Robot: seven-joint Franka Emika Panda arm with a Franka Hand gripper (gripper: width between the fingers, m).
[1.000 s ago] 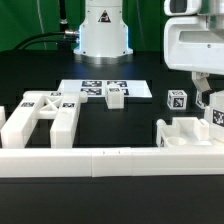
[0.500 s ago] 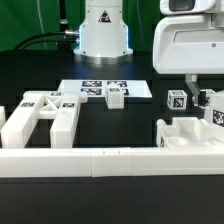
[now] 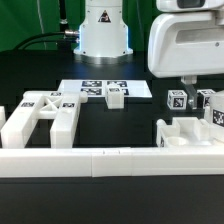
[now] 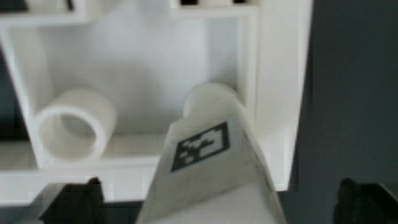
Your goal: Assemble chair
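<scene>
At bench (image 3: 140,112) end on exterior view's right, arm (image 3: 188,45) has slid toward exterior view's left, now above boxy chair part (image 3: 185,135); jaws wide apart, empty, straddling its tagged upright (image 4: 210,110); likely lining up grasp; slotted panel (image 3: 40,115) lies at opposite end

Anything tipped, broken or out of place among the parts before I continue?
Nothing stands out. The slotted white plastic panel lies flat at the exterior view's left. The boxy white plastic block sits square behind the long white rail, and the small tagged white cube beyond it sits level. The jaws are open and empty.
</scene>
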